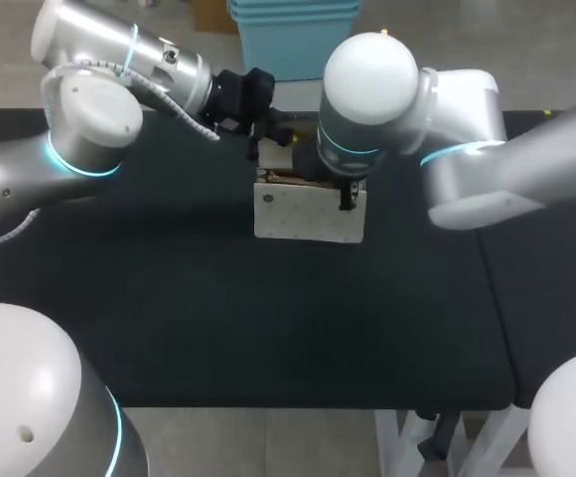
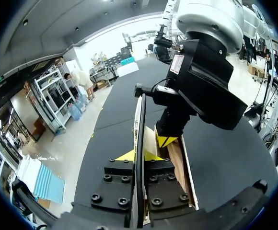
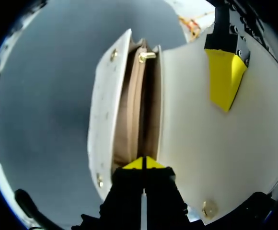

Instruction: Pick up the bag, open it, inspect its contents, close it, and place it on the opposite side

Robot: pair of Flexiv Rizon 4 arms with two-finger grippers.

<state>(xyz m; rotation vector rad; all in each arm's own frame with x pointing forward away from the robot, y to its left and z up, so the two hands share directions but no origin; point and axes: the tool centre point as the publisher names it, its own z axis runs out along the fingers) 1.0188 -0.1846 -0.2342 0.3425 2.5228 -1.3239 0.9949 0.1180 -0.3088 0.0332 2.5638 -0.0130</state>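
On table [image 1: 169,298], open bag [image 1: 308,214], left end effector [image 2: 139,156] clamped on it, right end effector [image 3: 144,164] grip unclear, contents obscured

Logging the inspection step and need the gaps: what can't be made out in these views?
Bag contents: right wrist view, only tan lining shows; the bottom is hidden behind the right gripper.
Bag's mouth: head view, covered by the right arm's wrist.
Left gripper tips: head view, too dark and small.

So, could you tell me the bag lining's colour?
Tan; the bag's lining shows best in right wrist view.
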